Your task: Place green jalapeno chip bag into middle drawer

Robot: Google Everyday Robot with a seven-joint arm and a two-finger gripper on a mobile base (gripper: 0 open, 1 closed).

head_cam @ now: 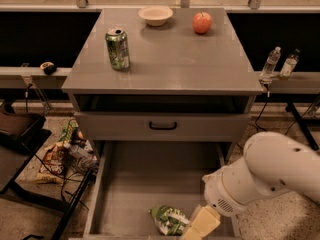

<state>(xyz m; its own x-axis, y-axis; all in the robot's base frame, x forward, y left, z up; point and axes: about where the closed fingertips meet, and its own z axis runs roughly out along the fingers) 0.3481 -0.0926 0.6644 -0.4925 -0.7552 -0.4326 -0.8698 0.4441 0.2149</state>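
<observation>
Green foil is catching the light near the front of the pulled-out middle drawer (pixel 145 181). The green jalapeno chip bag (pixel 169 220) is lying crumpled on the drawer's bare grey floor, close to the front edge and a little right of centre.

Judging from that, the main part of the task is looking done, since the bag is sitting inside the drawer box and not up on the cabinet top (pixel 175 64). What seems to be left is for the gripper to be moving away.

The gripper (pixel 199 226), a pale yellowish claw at the end of the white arm (pixel 272 171), is lifting up out of the drawer's front right part. It is sitting just right of the bag, though whether it is touching it or clear of it cannot be told. The claw is not gripping the bag, but whether it is wide or narrow cannot be told, as its tip is running off the bottom edge.

On the cabinet top, a green soda can (pixel 117 48), a bowl (pixel 155 15) and an apple (pixel 202 22) are standing well apart from the bag.
</observation>
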